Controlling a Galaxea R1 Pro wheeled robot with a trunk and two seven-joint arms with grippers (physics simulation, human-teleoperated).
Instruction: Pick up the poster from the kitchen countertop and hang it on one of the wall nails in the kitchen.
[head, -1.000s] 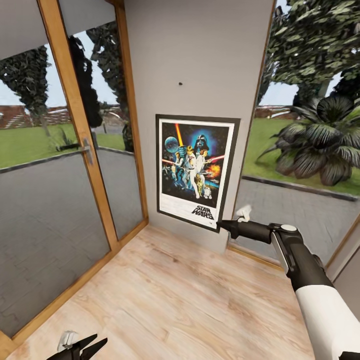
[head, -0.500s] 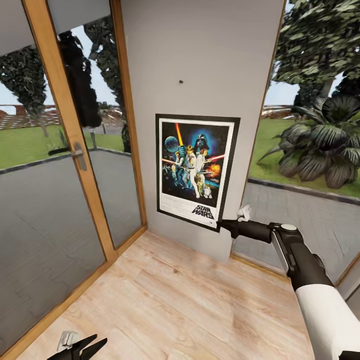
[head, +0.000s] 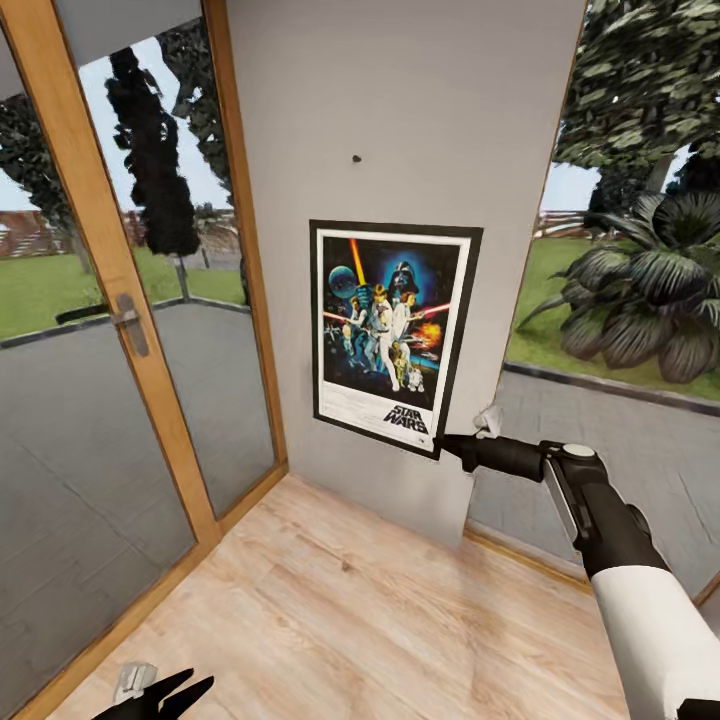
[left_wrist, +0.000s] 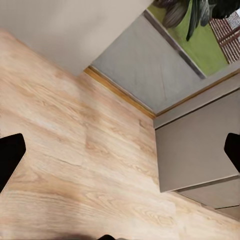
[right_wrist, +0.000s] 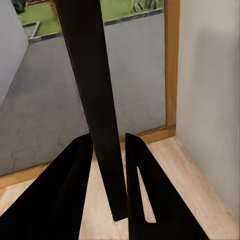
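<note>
The Star Wars poster (head: 390, 335) hangs upright in front of the grey wall (head: 420, 100), black-framed with a white inner border. My right gripper (head: 445, 445) is shut on its lower right corner. In the right wrist view the poster (right_wrist: 95, 100) shows edge-on as a black strip between the two fingers of the right gripper (right_wrist: 110, 137). A small dark nail (head: 357, 158) sticks out of the wall a little above the poster's top edge. My left gripper (head: 170, 693) is open and well above the floor, with nothing in the left gripper (left_wrist: 120, 150). The kitchen countertop is out of view.
A glass door in a wooden frame, with a handle (head: 130, 320), stands left of the wall. A window with garden plants (head: 640, 290) is on the right. Light wooden floor (head: 380, 600) runs up to the wall. A grey cabinet (left_wrist: 195, 145) stands on the floor.
The whole picture has shifted: the door frame slid left and the wall looms a little larger, so the camera moved. The poster stays in my right gripper, still below the nail.
</note>
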